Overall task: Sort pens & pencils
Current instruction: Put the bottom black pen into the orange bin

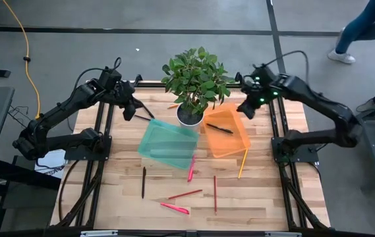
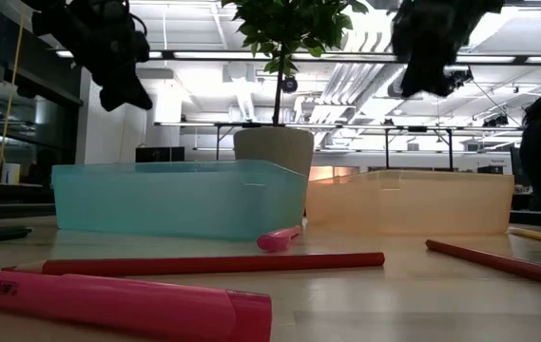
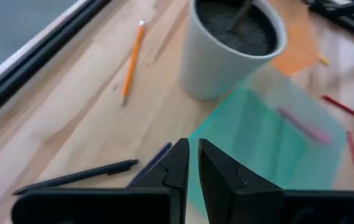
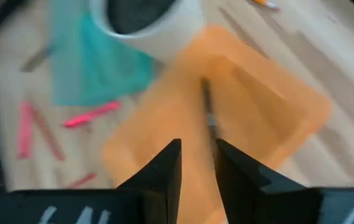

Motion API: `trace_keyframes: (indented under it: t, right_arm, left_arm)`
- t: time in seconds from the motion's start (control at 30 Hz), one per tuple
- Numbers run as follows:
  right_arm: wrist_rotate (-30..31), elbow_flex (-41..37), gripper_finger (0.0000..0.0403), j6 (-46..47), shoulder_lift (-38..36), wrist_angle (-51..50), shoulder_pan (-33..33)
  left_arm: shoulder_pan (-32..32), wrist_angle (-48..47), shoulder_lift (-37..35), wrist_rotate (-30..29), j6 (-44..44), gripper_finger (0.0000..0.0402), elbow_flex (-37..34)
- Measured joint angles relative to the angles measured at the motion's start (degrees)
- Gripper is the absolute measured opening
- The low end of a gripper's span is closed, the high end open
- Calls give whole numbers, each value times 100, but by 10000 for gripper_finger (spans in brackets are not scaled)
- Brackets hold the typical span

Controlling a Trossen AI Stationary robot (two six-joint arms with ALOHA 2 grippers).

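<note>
A black pen (image 4: 209, 106) lies on the floor of the orange bin (image 1: 225, 133). My right gripper (image 1: 245, 108) hangs open above that bin's far right corner, holding nothing. The teal bin (image 1: 169, 143) stands to the orange bin's left. Near the table's far left corner my left gripper (image 3: 193, 152) is shut and bare, above a black pen (image 3: 77, 177) and a dark blue one (image 3: 152, 165). On the near half of the table lie a black pen (image 1: 144, 182), pink pens (image 1: 191, 169) (image 1: 174, 208), red pencils (image 1: 184, 195) (image 1: 215, 194) and a yellow pencil (image 1: 242, 163).
A potted plant (image 1: 189, 115) in a white pot stands at the far middle, between the two grippers and behind both bins. An orange pencil (image 3: 133, 59) lies on the table left of the pot. A person's legs (image 1: 358, 33) show on the floor beyond the table's far right.
</note>
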Motion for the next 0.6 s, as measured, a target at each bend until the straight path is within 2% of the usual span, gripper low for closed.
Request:
trace_keyframes:
  t: [0.1,0.23,0.4,0.6]
  right_arm:
    - [-265,1,85,420,-520,0,169]
    - [-166,1,84,1085,-948,397,743]
    - [233,1,84,1657,-949,762,1659]
    - [764,1,84,1990,-873,831,2458]
  left_arm:
    - [2,12,-6,232,21,24,0]
    - [1,51,-6,621,99,24,0]
    - [2,226,-6,1297,122,24,0]
    - [0,268,-8,2208,128,24,0]
